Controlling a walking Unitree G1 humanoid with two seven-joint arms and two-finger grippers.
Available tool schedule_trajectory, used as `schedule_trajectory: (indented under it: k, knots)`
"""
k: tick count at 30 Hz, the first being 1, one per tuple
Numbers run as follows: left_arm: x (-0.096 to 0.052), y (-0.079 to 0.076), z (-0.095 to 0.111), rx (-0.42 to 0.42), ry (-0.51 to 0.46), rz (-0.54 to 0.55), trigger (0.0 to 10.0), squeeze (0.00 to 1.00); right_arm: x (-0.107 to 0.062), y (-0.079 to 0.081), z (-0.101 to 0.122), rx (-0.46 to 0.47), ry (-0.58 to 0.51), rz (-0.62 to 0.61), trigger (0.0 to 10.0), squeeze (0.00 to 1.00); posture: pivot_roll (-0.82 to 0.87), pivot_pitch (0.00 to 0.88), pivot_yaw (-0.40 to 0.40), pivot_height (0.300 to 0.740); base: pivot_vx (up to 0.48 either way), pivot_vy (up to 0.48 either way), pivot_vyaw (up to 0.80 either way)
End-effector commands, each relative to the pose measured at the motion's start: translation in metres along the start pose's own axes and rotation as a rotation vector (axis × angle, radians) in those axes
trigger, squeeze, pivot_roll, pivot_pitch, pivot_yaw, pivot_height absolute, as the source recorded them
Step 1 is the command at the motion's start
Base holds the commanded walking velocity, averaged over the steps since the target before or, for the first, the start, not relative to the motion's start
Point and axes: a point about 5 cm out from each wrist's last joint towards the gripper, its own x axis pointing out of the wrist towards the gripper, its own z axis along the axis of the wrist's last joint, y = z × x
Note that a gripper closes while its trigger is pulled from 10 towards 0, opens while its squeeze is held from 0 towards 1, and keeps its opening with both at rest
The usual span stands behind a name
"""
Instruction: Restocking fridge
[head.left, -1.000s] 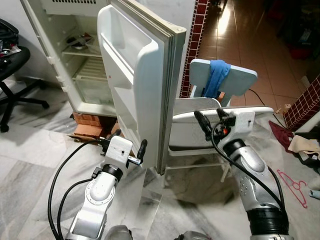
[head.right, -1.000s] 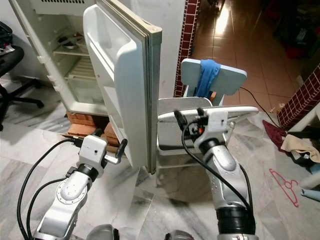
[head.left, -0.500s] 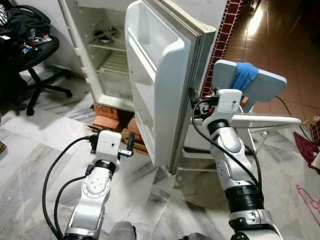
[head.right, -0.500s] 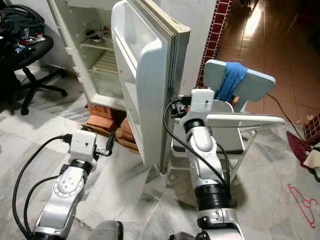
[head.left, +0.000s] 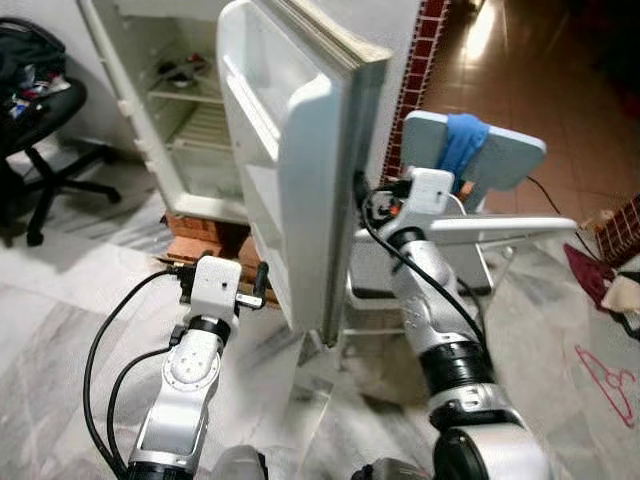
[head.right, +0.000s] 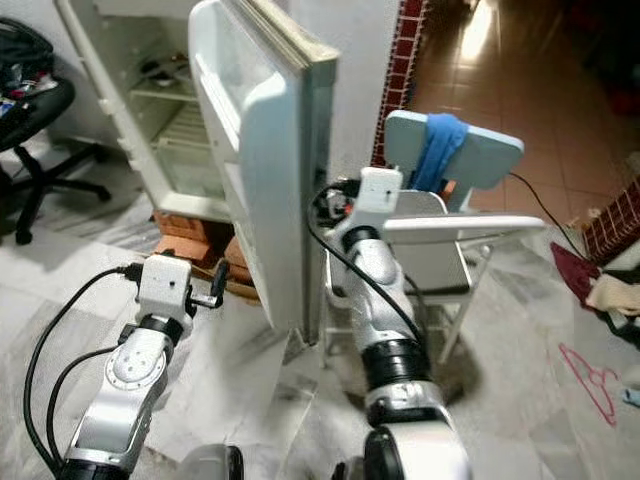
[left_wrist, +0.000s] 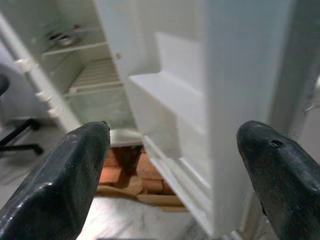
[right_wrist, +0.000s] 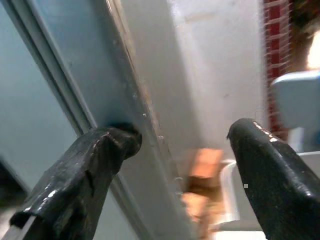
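Left eye view: we see the white single-door fridge (head.left: 160, 110) standing open on red bricks (head.left: 200, 235), its white moulded plastic door (head.left: 290, 170) swung out toward the camera. The left gripper (head.left: 258, 285) hangs low beside the door's inner face, near its bottom edge. The right gripper (head.left: 360, 195) is at the door's outer edge, about mid-height. A pale blue plastic chair (head.left: 490, 180) with a blue cloth (head.left: 460, 140) draped on its back stands just behind the right arm. A black office chair (head.left: 40, 130) sits well apart on the left.

Right eye view: the same layout (no new items), with a red wire hanger (head.right: 592, 372) on the marble floor (head.right: 520, 400).

Left wrist view: the left fingers (left_wrist: 65, 175) are spread wide with nothing between them; beyond them we see the door's shelves and the fridge's wire racks (left_wrist: 97, 75).

Right wrist view: the right fingers (right_wrist: 95, 165) are apart, one pressed against the door's grey edge seal (right_wrist: 125, 100).
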Motion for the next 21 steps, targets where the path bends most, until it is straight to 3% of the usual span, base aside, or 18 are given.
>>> schedule_trajectory:
  k: [1, 2, 3, 5, 7, 9, 10, 12, 13, 14, 15, 18, 20, 21]
  knots:
    - [0.0, 0.0, -0.003, 0.005, 0.017, -0.008, 10.0, 0.0, 0.01, 0.045, 0.021, 0.087, -0.071, 0.237, 10.0, 0.0, 0.08, 0.02, -0.022, 0.74, 0.0, 0.0, 0.0]
    - [0.0, 0.0, -0.003, 0.006, 0.016, -0.009, 10.0, 0.0, 0.008, 0.054, 0.022, 0.124, -0.074, 0.299, 10.0, 0.0, 0.08, 0.02, -0.022, 0.74, 0.0, 0.0, 0.0]
    - [-0.001, 0.0, -0.003, 0.005, 0.015, -0.011, 10.0, 0.0, 0.001, 0.068, 0.022, 0.207, -0.055, 0.435, 10.0, 0.0, 0.09, 0.022, -0.025, 0.74, 0.0, 0.0, 0.0]
    - [-0.002, 0.0, -0.003, 0.004, 0.016, -0.012, 10.0, 0.0, -0.011, 0.076, 0.017, 0.216, -0.016, 0.566, 10.0, 0.0, 0.09, 0.023, -0.026, 0.74, 0.0, 0.0, 0.0]
    - [-0.003, 0.0, -0.003, 0.004, 0.017, -0.013, 10.0, 0.0, -0.018, 0.072, 0.01, 0.178, 0.014, 0.59, 10.0, 0.0, 0.09, 0.024, -0.026, 0.74, 0.0, 0.0, 0.0]
    - [-0.003, -0.001, -0.004, -0.001, 0.02, -0.019, 10.0, 0.0, -0.019, 0.039, -0.007, 0.049, 0.042, 0.399, 10.0, 0.0, 0.08, 0.028, -0.026, 0.74, 0.0, 0.0, 0.0]
    - [-0.003, -0.001, -0.004, -0.001, 0.02, -0.019, 10.0, 0.0, -0.019, 0.039, -0.007, 0.049, 0.042, 0.399, 10.0, 0.0, 0.08, 0.028, -0.026, 0.74, 0.0, 0.0, 0.0]
    - [-0.003, -0.002, -0.004, -0.004, 0.021, -0.028, 10.0, 0.0, -0.023, 0.015, -0.01, 0.026, 0.048, 0.289, 10.0, 0.0, 0.07, 0.031, -0.021, 0.74, 0.0, 0.0, 0.0]
    - [-0.003, -0.002, -0.004, -0.004, 0.021, -0.028, 10.0, 0.0, -0.023, 0.015, -0.01, 0.026, 0.048, 0.289, 10.0, 0.0, 0.07, 0.031, -0.021, 0.74, 0.0, 0.0, 0.0]
    - [-0.003, -0.003, -0.004, -0.005, 0.021, -0.032, 10.0, 0.0, -0.027, 0.003, -0.011, 0.024, 0.049, 0.234, 10.0, 0.73, 0.07, 0.031, -0.021, 0.74, 0.0, 0.0, 0.0]
    - [-0.003, -0.003, -0.004, -0.006, 0.021, -0.035, 10.0, 0.0, -0.03, -0.003, -0.01, 0.018, 0.05, 0.214, 10.0, 1.0, 0.07, 0.033, -0.018, 0.74, 0.0, 0.0, 0.0]
    - [-0.003, -0.004, -0.004, -0.026, 0.018, -0.043, 10.0, 0.0, -0.046, -0.022, -0.011, -0.048, 0.057, 0.145, 10.0, 1.0, 0.06, 0.035, -0.021, 0.74, 0.0, 0.0, 0.0]
    - [-0.003, -0.004, -0.003, -0.033, 0.018, -0.043, 10.0, 0.0, -0.048, -0.025, -0.012, -0.059, 0.057, 0.132, 10.0, 1.0, 0.06, 0.035, -0.021, 0.74, 0.0, 0.0, 0.0]
    - [-0.003, -0.004, -0.003, -0.054, 0.016, -0.037, 10.0, 0.0, -0.057, -0.038, -0.014, -0.135, 0.048, 0.069, 10.0, 1.0, 0.06, 0.039, -0.035, 0.74, 0.0, 0.0, 0.0]
